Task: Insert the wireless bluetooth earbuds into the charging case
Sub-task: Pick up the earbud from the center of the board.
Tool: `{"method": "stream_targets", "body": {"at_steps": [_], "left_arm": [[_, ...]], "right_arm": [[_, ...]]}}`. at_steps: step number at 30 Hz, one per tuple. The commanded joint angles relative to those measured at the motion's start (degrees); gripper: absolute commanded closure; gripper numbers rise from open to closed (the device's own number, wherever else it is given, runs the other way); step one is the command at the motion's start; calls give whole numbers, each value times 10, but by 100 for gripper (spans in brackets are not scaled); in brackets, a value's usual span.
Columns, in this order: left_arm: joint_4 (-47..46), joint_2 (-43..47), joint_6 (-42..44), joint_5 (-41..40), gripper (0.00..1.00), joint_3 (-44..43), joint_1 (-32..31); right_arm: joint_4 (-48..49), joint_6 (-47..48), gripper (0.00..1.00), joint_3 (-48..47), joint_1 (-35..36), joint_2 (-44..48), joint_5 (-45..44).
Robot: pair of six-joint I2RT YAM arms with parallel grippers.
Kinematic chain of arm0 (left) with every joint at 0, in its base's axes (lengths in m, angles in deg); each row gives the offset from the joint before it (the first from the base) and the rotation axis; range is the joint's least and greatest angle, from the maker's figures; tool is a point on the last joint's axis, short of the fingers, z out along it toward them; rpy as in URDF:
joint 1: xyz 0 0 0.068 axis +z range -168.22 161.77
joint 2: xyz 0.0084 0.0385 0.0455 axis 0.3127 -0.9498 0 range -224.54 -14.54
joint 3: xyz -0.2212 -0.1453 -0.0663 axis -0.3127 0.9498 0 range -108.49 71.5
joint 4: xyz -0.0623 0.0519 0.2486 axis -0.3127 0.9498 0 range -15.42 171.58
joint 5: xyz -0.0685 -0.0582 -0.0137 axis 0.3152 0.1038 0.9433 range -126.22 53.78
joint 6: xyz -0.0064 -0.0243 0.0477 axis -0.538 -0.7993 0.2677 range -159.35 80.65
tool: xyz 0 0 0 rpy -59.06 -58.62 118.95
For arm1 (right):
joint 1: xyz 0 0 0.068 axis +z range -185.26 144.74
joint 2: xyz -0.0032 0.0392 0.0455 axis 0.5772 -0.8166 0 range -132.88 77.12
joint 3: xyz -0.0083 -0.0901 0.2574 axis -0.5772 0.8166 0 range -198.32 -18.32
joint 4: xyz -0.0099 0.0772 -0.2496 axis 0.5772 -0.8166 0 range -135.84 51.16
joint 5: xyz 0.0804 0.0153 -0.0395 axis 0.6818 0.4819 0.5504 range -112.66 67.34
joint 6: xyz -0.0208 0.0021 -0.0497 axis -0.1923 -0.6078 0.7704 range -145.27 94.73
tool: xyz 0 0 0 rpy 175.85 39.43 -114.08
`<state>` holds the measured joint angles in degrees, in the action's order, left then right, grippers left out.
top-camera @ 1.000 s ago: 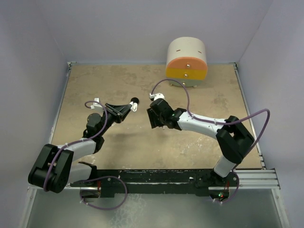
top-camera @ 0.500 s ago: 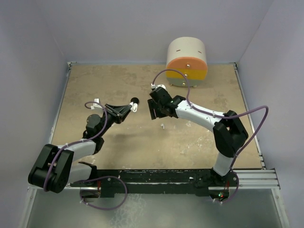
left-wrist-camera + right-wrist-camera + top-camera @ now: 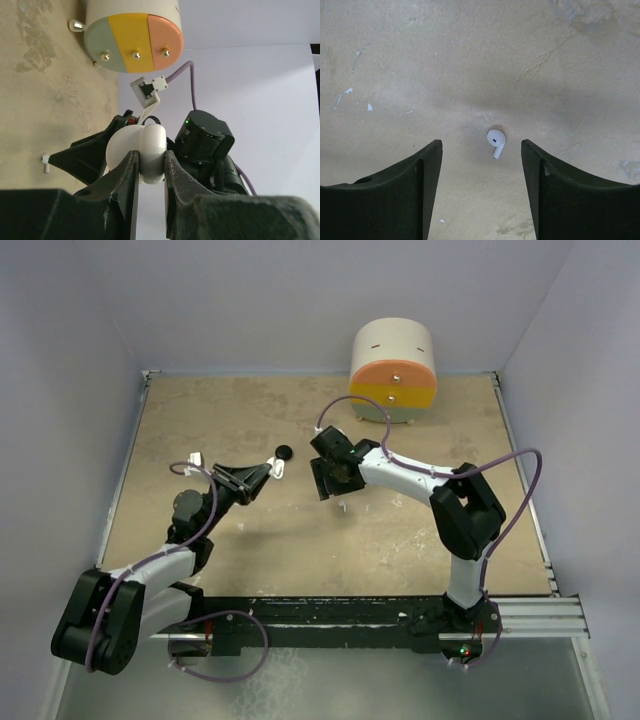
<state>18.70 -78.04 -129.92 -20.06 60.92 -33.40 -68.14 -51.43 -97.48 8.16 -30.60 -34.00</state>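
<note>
My left gripper (image 3: 150,159) is shut on the white rounded charging case (image 3: 142,150), holding it up off the table; from above the case shows as a small white piece (image 3: 278,469) at the fingertips of the left gripper (image 3: 270,471). One white earbud (image 3: 496,141) lies on the table, stem pointing toward me, between the spread fingers of my right gripper (image 3: 481,146), which hovers over it without touching it. In the left wrist view the same earbud (image 3: 45,161) sits beside the right gripper's black finger. The right gripper (image 3: 328,488) faces the left one across a short gap.
A round drawer box (image 3: 393,370) with orange and yellow fronts stands at the back of the table, also in the left wrist view (image 3: 132,42). A small black disc (image 3: 284,451) lies just beyond the left gripper's tip. Raised rails (image 3: 520,470) edge the table.
The right gripper has turned and come down slightly over the white earbud on the table. The left gripper, still holding the case, has drawn slightly back from the black disc.
</note>
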Motion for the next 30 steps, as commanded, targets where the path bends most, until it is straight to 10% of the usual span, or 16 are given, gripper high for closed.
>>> {"method": "stream_targets", "body": {"at_steps": [1,30], "left_arm": [[9,33,10,6,100,0,5],[-17,12,5,14,100,6,7]], "right_arm": [[2,-9,34,20,-5,13,18],[61,25,40,74,-43,-8,78]]}}
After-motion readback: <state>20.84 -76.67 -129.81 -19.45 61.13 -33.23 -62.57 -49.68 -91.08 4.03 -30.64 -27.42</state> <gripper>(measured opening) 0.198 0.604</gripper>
